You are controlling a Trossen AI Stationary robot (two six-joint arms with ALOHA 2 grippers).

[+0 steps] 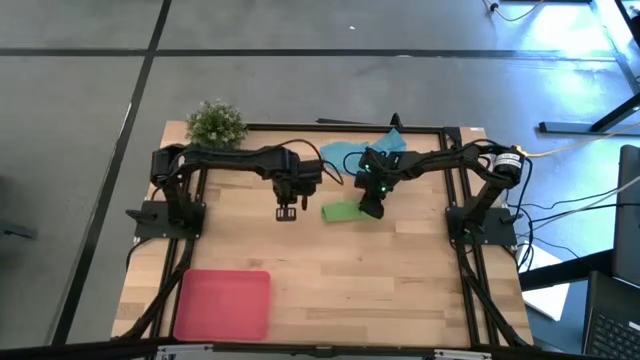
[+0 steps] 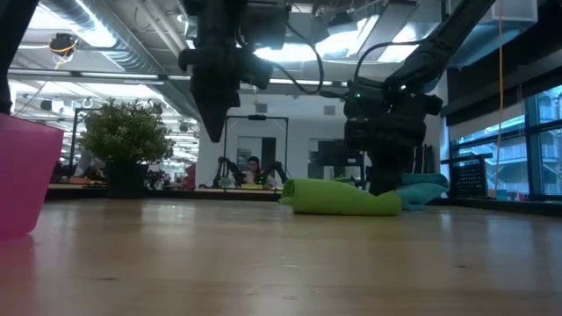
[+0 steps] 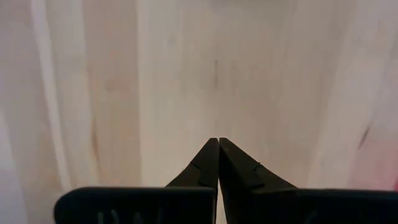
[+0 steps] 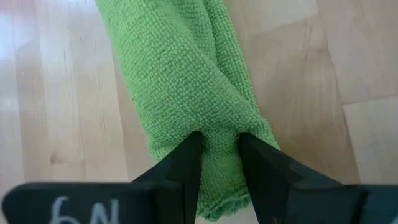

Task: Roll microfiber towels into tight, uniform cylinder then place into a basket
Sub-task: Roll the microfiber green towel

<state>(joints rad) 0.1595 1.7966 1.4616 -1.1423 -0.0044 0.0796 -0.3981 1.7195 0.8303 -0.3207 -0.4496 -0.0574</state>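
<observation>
Green towel: looped, nubby cloth, matt. Blue towel: soft cloth. Bench: pale wood planks, smooth, faint sheen. Tray: smooth pinkish-red plastic. Fingers: matt black plastic.

High view: overhead, facing straight down, far enough to take in the whole pale wooden table at frame centre. Low view: at tabletop height, facing level across the boards into the room behind. Left wrist view: close above bare planks. Right wrist view: very close on the rolled lime-green microfiber towel, which high and low views share at frame centre.
</observation>
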